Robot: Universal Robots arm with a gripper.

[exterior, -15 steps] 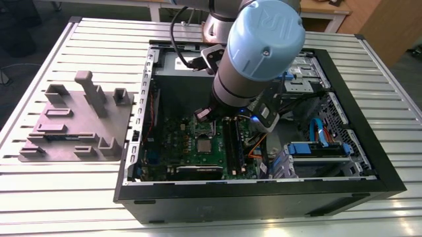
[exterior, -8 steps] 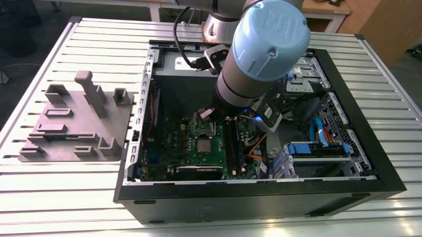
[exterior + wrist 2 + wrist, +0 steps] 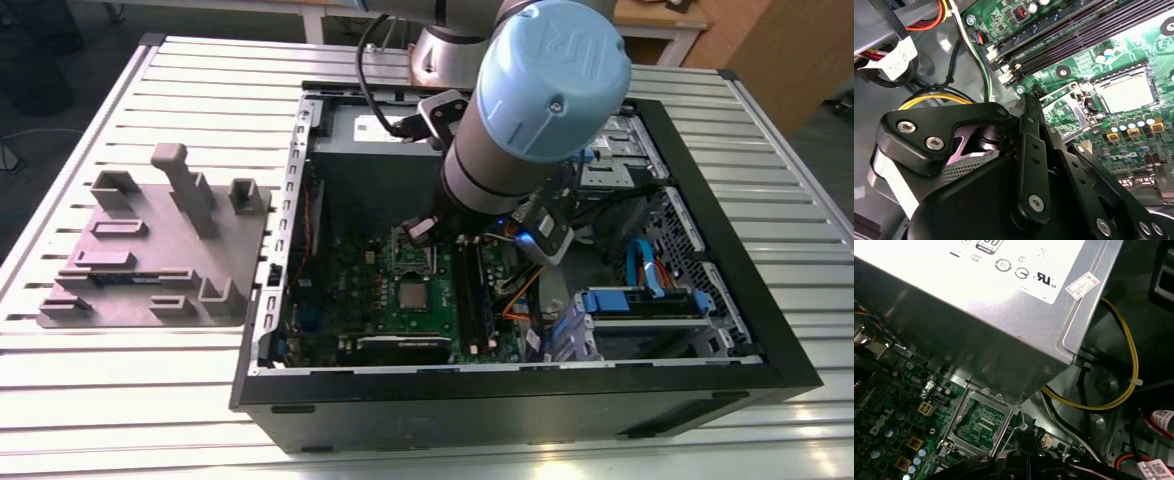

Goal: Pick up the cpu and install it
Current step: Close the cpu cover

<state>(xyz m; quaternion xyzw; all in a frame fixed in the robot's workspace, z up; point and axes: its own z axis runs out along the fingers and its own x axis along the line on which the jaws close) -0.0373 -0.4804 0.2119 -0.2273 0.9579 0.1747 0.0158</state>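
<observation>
Gripper point(image 3: 1026, 102) over the motherboard point(image 3: 350, 290), fingers pressed together on nothing, tips at the raised load frame point(image 3: 979, 427); cpu point(image 3: 1126, 92) already seated in its socket beyond; judgement: lower the frame squarely, without dragging across the chip.

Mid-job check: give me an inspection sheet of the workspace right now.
Surface: slatted metal table carrying an open computer case.
Job's things: cpu lies in the motherboard socket; load plate raised.
Clutter: grey fixture tray at the exterior view's left of the case.
Grippers: gripper low beside the load plate, apart from the cpu.
Cables: yellow cable loops beside the power supply.
Surroundings: wooden furniture behind the table.
</observation>
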